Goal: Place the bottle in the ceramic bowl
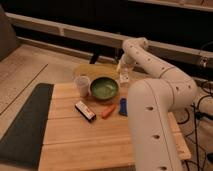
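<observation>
The green ceramic bowl (104,88) sits on the wooden table, left of the arm. Just right of the bowl's far rim and raised off the table, my gripper (122,70) points downward. It is shut on the small whitish bottle (123,78), which hangs below the fingers. The bottle is beside the bowl, not over its middle. My white arm loops in from the lower right and hides the table's right side.
A translucent cup (82,85) stands left of the bowl. In front of the bowl lie a dark bar with a white label (85,110), an orange-red item (107,111) and a blue block (122,106). A dark mat (22,125) borders the wooden table (85,142) on the left.
</observation>
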`<state>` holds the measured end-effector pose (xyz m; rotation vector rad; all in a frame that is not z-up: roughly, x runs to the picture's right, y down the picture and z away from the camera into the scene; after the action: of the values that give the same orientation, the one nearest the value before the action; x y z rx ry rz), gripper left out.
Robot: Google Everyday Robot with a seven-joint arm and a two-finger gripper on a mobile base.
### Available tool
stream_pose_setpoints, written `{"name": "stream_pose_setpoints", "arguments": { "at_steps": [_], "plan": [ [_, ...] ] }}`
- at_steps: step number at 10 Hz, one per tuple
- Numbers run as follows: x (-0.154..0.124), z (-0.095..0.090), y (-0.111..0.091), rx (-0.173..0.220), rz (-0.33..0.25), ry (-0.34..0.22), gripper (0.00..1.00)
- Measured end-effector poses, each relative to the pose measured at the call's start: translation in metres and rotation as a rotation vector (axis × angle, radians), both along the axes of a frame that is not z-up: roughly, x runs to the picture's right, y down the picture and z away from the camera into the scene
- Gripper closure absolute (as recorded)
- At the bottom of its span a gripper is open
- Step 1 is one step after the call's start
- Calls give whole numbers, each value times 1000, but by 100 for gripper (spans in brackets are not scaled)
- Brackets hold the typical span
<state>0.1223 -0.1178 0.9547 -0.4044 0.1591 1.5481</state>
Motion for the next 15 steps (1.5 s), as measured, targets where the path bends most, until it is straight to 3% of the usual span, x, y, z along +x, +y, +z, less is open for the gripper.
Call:
{"name": "stream_pose_setpoints", "arguments": {
  "at_steps": [2, 7, 9, 13, 15],
  "plan": [
    [-20, -4, 3, 4, -16, -50, 100],
    [-87, 3, 33, 4, -122, -156, 100],
    [-103, 10, 39, 37, -150, -191, 86],
    [-129, 8, 55, 96, -179, -290, 44],
    [-131, 6, 63, 105, -191, -306, 25]
  ]
}}
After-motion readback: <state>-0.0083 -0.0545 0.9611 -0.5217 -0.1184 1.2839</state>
